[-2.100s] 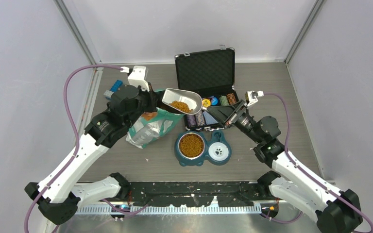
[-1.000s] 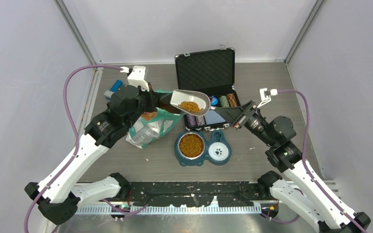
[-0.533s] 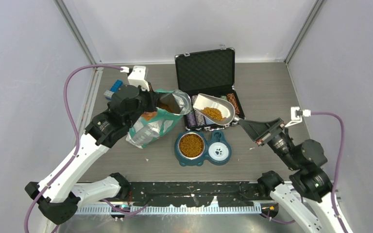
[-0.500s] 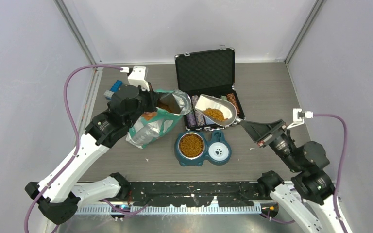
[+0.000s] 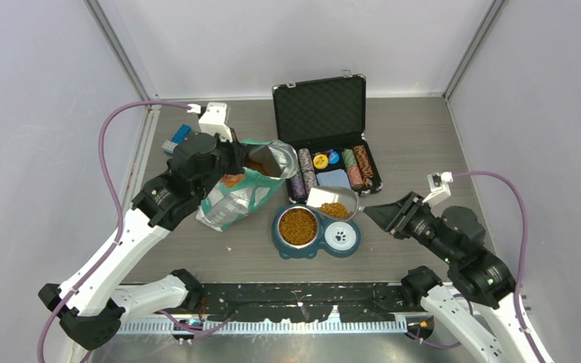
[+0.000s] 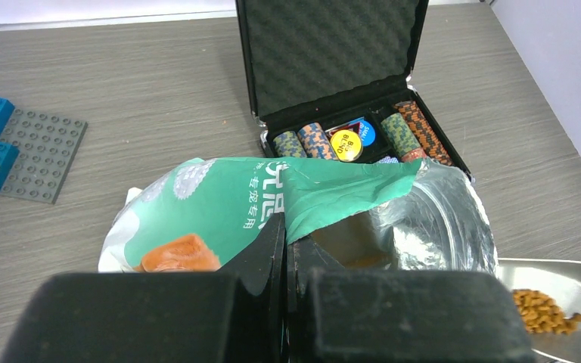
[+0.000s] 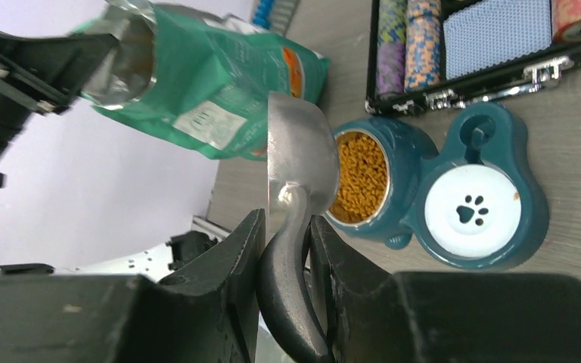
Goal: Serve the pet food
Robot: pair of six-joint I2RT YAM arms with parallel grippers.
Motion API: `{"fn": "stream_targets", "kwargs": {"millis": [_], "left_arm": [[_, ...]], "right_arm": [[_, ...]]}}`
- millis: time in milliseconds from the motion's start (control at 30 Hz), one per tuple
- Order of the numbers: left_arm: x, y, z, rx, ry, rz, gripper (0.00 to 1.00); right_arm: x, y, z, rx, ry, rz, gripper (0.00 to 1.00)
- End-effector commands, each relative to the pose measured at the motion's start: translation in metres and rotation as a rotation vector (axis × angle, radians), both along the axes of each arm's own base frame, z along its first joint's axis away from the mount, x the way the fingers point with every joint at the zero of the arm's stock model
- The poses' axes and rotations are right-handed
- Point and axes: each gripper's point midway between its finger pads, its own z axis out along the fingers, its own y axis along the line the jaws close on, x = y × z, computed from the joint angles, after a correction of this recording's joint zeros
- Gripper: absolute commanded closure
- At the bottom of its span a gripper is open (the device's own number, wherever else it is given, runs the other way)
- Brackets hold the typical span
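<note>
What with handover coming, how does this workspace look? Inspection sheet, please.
Surface: grey wood-grain table, few stray crumbs.
Job's things: pet food in metal scoop above double bowl; one side filled, paw-print side unfilled; bag open.
Clutter: open poker-chip case, building bricks.
Grippers: left gripper shut on bag's rim; right gripper shut on scoop handle.
Cables: purple cables looping off both wrists.
Surroundings: plain pale walls.

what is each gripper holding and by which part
The right gripper holds the metal scoop by its handle; the left gripper pinches the green food bag at its torn top edge.
</note>
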Motion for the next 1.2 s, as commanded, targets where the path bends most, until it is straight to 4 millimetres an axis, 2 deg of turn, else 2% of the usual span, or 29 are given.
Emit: {"fn": "stream_targets", "kwargs": {"millis": [0,167,367,600,1000,1167], "left_arm": [[-0.001,0.006,0.023,-0.034,-0.065,0.019,1.00],[-0.002,0.008,0.024,-0.036,-0.069,0.020,1.00],[-0.002,0.009,0.025,-0.035,-0.073,0.023,1.00],[-0.002,0.008,0.026,-0.035,-0.073,0.022,1.00],[-0.001,0.006,0.025,-0.035,-0.066,0.017,1.00],[-0.001,0.007,0.025,-0.033,-0.067,0.020,1.00]], "right_arm": [[0.010,0.020,-0.002,-0.012,-0.014,0.086,0.95],[0.022,0.037,-0.024,-0.074,0.032,0.163,0.95],[0.034,0.041,-0.040,-0.156,0.051,0.180,0.95],[0.036,0.043,-0.052,-0.204,0.070,0.207,0.95],[0.042,0.044,-0.054,-0.291,0.086,0.213,0.95],[0.043,0.054,-0.049,-0.327,0.074,0.236,0.95]]}}
